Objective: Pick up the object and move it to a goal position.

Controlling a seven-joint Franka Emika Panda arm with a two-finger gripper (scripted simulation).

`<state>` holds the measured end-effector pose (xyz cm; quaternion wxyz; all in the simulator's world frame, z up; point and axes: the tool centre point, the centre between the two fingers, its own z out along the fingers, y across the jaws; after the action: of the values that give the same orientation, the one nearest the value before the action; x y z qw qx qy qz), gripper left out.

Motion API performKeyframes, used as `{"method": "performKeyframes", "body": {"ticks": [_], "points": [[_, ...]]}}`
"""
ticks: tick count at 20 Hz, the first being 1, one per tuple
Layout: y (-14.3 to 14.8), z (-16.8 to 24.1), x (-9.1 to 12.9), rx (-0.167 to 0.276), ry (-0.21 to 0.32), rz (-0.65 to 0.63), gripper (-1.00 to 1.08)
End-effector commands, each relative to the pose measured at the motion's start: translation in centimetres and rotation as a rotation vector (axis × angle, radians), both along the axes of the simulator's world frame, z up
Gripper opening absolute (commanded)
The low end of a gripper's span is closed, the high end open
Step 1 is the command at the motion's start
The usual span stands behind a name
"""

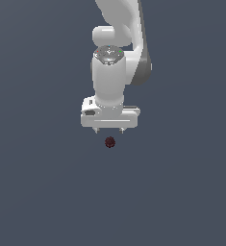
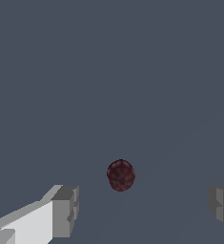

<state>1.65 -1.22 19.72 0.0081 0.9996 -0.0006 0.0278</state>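
The object, a small dark red ball with darker speckles, lay on the plain grey-blue surface, directly below the white gripper in the exterior view. In the wrist view the ball was seen between the two grey fingertips, and it touched neither of them. The fingers stood wide apart, with nothing held between them. I judge that the step in hand was the approach before the grasp. The next move probably called for lowering the gripper until the pads were level with the ball, keeping it centred, and then closing gently, because such a round thing could easily roll away.
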Motion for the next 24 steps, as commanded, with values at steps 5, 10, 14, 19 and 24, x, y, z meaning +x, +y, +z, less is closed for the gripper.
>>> {"method": "performKeyframes", "body": {"ticks": [5, 10, 14, 19, 24], "points": [[-0.2, 0.1, -0.1, 0.003, 0.0, 0.004, 1.0], [-0.7, 0.2, -0.4, 0.01, -0.001, 0.015, 1.0], [-0.7, 0.2, -0.4, 0.01, -0.001, 0.014, 1.0], [-0.7, 0.0, -0.5, 0.009, 0.0, 0.022, 1.0], [-0.7, -1.6, -0.9, 0.006, 0.008, 0.067, 1.0]]}}
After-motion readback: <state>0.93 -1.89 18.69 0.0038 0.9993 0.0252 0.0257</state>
